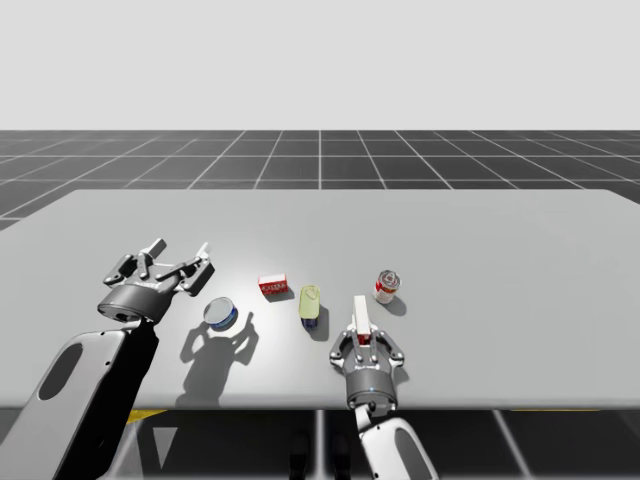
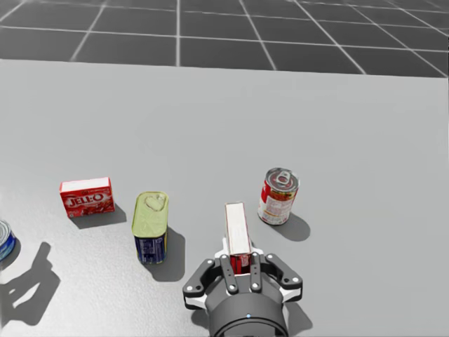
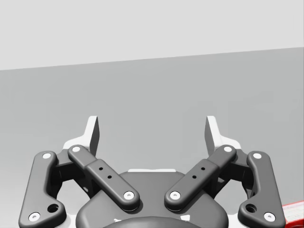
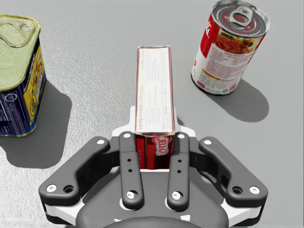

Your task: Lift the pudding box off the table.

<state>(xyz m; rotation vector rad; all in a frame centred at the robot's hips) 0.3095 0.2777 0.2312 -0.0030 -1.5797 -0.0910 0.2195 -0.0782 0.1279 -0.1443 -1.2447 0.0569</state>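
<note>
The grey table (image 1: 500, 230) bore an upright blue tin (image 2: 150, 227). Left of the tin sat a small red box (image 2: 87, 196), and farther left a flat blue can (image 1: 221, 314). Right of the tin stood the pudding box (image 2: 237, 226), then a red round can (image 2: 278, 196).

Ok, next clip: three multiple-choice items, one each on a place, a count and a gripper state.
1. What stands between the small red box and the pudding box? A green-topped can; B round red can; C flat blue can.
2. How many cans stand on the table? A two; B three; C five.
3. My right gripper is: A open; B shut on the round red can; C shut on the pudding box.
Key: 1 A, the head view shows it between them. 2 B, the high view shows three. 3 C, it clamps the box from both sides.
</note>
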